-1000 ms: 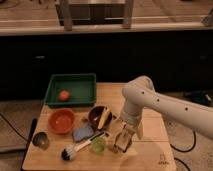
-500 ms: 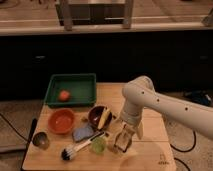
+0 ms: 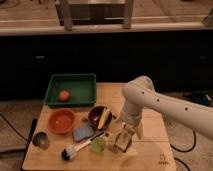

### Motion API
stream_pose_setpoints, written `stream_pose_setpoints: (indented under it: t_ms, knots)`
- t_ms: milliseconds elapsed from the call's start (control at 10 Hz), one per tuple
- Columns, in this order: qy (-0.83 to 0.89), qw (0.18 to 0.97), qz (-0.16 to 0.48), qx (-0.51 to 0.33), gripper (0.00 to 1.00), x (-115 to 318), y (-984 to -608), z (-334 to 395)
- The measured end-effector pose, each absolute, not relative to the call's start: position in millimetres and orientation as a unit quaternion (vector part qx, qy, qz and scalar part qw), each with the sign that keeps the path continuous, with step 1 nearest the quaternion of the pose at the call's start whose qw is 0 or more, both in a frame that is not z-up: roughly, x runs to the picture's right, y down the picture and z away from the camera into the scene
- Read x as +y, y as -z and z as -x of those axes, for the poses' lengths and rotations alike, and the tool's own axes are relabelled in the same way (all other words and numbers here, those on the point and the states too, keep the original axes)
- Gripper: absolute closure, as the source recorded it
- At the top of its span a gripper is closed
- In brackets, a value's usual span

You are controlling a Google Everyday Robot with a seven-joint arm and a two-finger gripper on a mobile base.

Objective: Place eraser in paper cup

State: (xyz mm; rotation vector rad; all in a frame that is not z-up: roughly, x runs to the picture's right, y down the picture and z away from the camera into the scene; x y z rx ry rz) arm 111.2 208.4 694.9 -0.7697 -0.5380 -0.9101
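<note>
The claw (image 3: 122, 143) is hanging low over the desk (image 3: 150, 150) just right of the paper cup (image 3: 98, 144), seemingly poised for a drop, though its grip and the eraser's whereabouts I cannot tell.

Two bowls (image 3: 62, 120), two cups (image 3: 98, 145), one tray (image 3: 71, 90), one hand (image 3: 122, 144) over the table.
</note>
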Motion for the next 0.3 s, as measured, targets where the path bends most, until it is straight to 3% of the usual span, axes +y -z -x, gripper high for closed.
stream_pose_setpoints:
  t_ms: [300]
  knots:
    - [0.423, 0.794, 0.358, -0.250, 0.20, 208.4, -694.9, -111.2]
